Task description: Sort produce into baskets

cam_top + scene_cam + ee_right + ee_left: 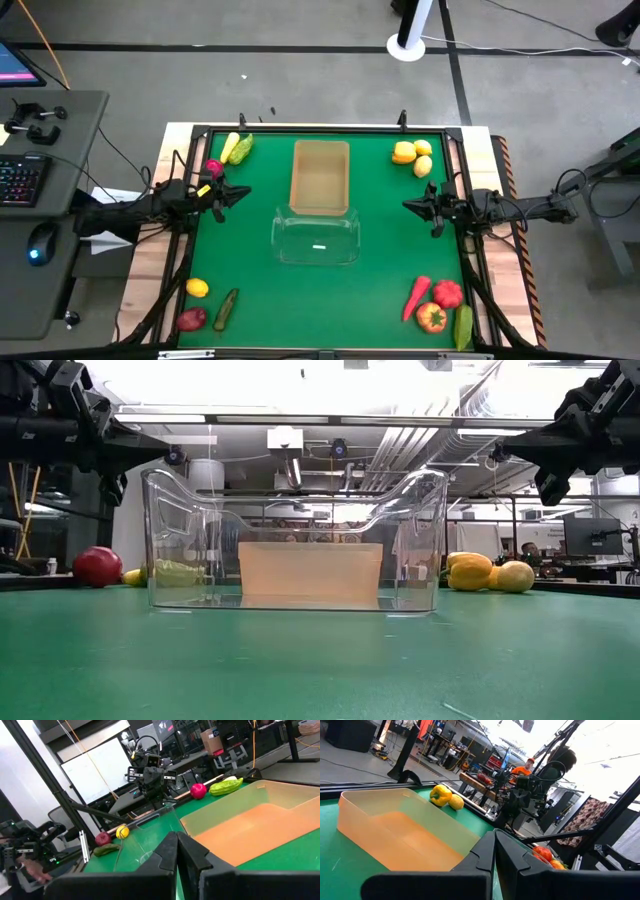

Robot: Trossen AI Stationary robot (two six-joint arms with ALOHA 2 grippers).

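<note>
The tan bin (320, 177) and the clear bin (316, 238) stand empty mid-table. Produce lies in the corners: a yellow piece, a green cucumber and a red piece (228, 152) far left, a yellow pepper and two lemons (413, 156) far right, a lemon, a red apple and a dark cucumber (226, 310) near left, a carrot, a tomato, a pepper and a cucumber (440, 303) near right. My left gripper (243, 192) is shut and empty at the left edge. My right gripper (408, 204) is shut and empty at the right edge. Both hover above the mat.
A black frame (320, 130) borders the green mat. A desk with a keyboard and mouse (30, 190) stands off the table's left. Open mat lies in front of the clear bin.
</note>
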